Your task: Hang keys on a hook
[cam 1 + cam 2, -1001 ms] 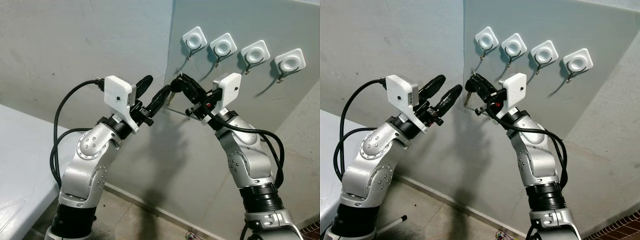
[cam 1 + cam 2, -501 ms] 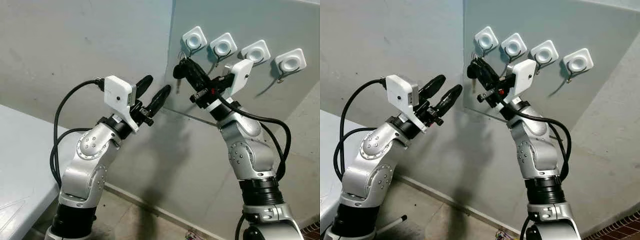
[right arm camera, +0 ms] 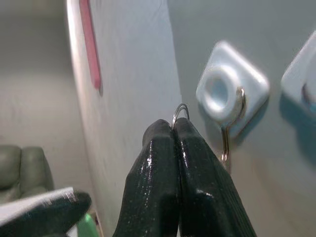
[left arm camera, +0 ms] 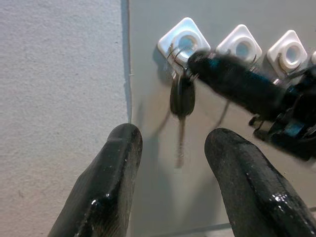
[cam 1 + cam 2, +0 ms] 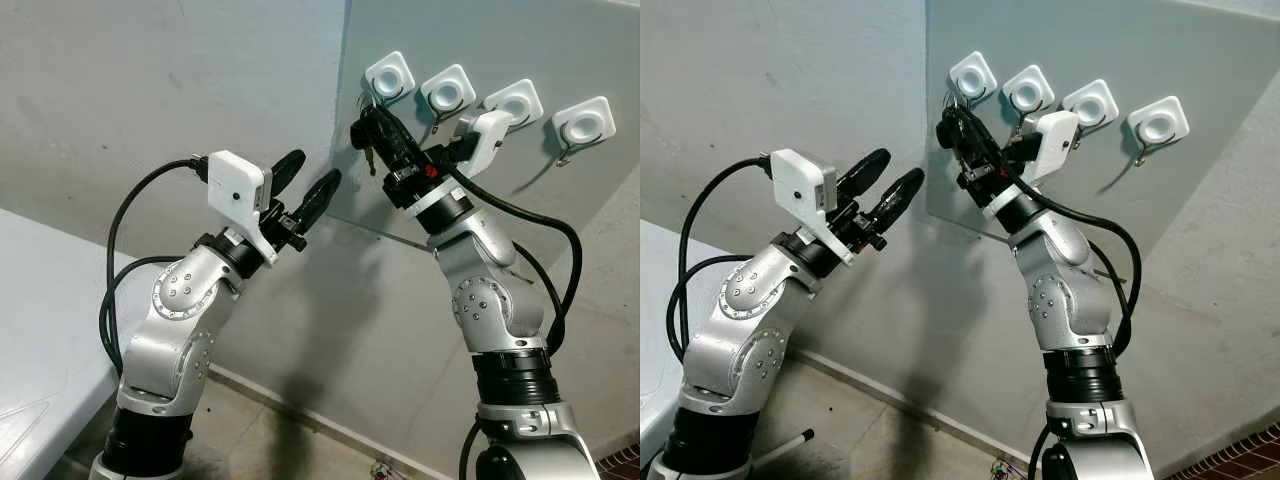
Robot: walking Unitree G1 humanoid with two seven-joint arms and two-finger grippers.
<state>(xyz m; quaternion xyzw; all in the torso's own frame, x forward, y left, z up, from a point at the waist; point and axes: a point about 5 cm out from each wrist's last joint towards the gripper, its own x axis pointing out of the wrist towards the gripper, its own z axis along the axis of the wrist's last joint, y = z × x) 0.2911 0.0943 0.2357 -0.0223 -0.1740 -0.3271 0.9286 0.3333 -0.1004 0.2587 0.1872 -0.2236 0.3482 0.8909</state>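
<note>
Grey panel (image 5: pixel 480 170) on the wall fills the upper right of my head view, with four white hooks (image 5: pixel 448 92) in a row along its top. My right claw (image 5: pixel 368 122) is raised just below the leftmost hook (image 5: pixel 389 76), its fingers pinched together on the ring of the keys (image 4: pixel 182 96). In the left wrist view the dark key fob hangs under that hook, the ring right at the hook's wire; I cannot tell whether it is over the wire. My left claw (image 5: pixel 308 184) sits near mid-frame, apart from the panel, fingers spread and holding nothing. A white counter (image 5: pixel 40 320) shows at lower left.
</note>
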